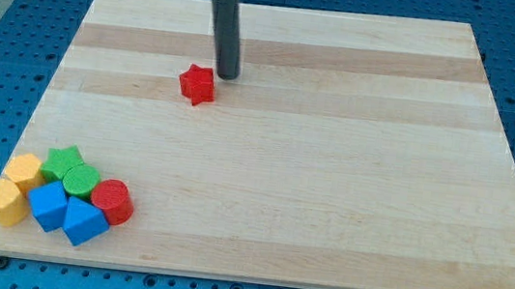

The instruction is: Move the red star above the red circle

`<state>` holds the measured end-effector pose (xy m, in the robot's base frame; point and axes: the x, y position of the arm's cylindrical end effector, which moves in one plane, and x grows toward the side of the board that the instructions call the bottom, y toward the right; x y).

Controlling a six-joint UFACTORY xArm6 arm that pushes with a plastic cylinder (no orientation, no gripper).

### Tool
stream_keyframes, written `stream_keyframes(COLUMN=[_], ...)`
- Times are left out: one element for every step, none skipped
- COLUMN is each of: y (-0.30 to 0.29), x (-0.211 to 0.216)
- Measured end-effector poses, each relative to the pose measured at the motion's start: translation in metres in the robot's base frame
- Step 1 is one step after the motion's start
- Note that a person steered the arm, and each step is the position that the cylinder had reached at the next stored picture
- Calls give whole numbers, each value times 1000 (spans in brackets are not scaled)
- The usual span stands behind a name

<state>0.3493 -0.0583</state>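
The red star (197,84) lies on the wooden board in the upper left-centre of the view. My tip (226,75) stands just to the star's upper right, very close to it or touching it. The red circle (113,200) is a short red cylinder at the view's bottom left, at the right end of a cluster of blocks. The star is far above and to the right of the circle.
The cluster at the bottom left also holds a green star (63,162), a green circle (81,181), two yellow blocks (23,171) (6,201) and two blue blocks (47,204) (85,222). The board's (332,172) edges border a blue perforated table.
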Motion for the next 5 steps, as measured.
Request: stream_keyframes(y=[-12, -45, -71, -78, -78], x=[10, 7, 10, 51, 95])
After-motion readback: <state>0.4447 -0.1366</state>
